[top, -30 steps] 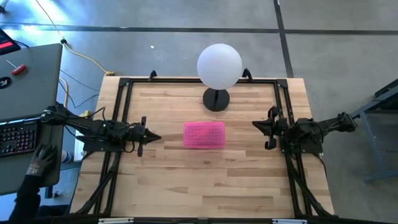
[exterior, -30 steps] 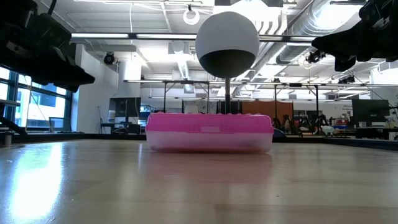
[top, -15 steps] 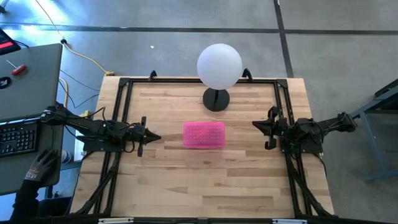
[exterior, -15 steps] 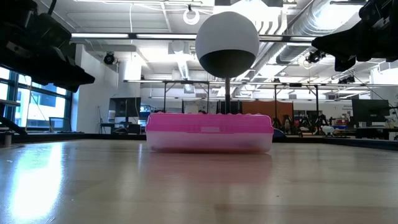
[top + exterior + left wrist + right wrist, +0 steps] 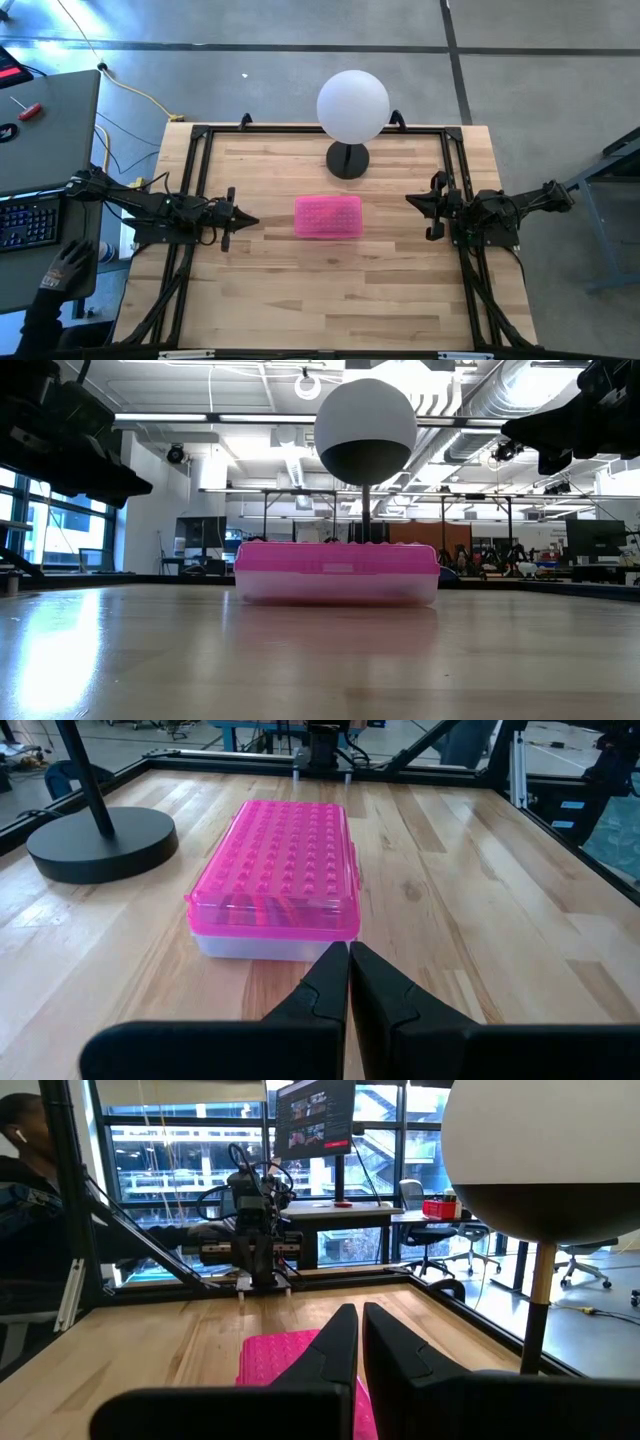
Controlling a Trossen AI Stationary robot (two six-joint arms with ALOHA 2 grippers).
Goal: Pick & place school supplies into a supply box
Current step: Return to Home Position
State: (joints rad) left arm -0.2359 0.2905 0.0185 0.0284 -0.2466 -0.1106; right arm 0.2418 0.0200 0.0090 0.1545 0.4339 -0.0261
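The supply box, a clear base under a shut hot-pink dotted lid, lies flat on the wooden table's middle. The school supplies are hidden; only faint streaks show through the lid's end. My left gripper hovers shut at the table's left, pointing at the box with a gap of bare wood between. My right gripper hovers shut at the table's right, also pointing toward the box. Neither holds anything.
A white globe lamp on a round black base stands just behind the box. A black frame runs along the table's edges. A person's gloved hand is by a keyboard off the table's left. Bare wood lies in front of the box.
Both arms and the box have kept still. The person's gloved hand beside the table's left edge has shifted a little toward the near side.
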